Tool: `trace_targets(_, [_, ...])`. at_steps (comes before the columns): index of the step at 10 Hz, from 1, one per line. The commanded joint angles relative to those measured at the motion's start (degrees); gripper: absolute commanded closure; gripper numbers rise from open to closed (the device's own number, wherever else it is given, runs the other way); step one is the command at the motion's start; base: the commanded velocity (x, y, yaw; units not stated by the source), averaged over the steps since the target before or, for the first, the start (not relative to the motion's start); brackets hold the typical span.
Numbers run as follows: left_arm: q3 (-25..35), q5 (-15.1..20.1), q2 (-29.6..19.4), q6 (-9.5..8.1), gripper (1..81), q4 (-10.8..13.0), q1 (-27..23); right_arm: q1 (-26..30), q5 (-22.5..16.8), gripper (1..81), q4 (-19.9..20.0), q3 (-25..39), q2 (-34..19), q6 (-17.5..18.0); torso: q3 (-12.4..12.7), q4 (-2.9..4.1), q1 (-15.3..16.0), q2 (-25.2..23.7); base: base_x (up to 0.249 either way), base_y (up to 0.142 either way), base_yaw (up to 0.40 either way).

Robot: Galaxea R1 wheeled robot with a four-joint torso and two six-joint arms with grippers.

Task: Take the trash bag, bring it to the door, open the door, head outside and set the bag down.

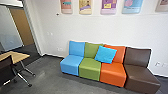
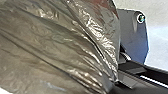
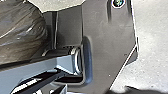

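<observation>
Left gripper (image 2: 111, 85): fingers pressed together, apparently, pinching gathered neck of trash bag (image 2: 60, 47). Bag's folds fan out from pincer; long axis seems to run away from pinch, bulk beyond fingertips. Left arm nearer to neck. Right gripper (image 3: 60, 81): can't tell whether spread or closed. Count: one bag; ahead of pincers, four seats (image 1: 113, 74), one cushion (image 1: 105, 54), one table (image 1: 17, 57), five posters (image 1: 108, 7).
</observation>
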Motion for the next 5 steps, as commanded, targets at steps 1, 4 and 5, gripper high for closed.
trace_targets(1, [-0.03, 3.79, 0.07, 0.48, 81.1, 0.42, -3.81, 3.06, -3.27, 1.0, -0.36, -0.07, -0.59, -0.19, -0.02, 0.00, 0.02, -0.11, 0.000, 0.000, 0.000])
trace_targets(4, [-0.03, 3.88, 0.15, 0.40, 81.1, 0.24, -4.34, 3.15, -3.27, 1.0, -0.36, -1.56, -0.24, -0.19, 0.29, 0.00, -0.09, 0.66, 0.000, 0.000, 0.000])
trace_targets(5, [-0.03, 4.05, 0.33, 0.40, 81.1, 0.16, -4.51, 3.15, -3.27, 1.0, -0.36, -2.00, 0.20, -0.19, 3.24, 0.00, -0.13, 0.66, 0.000, 0.000, 0.000])
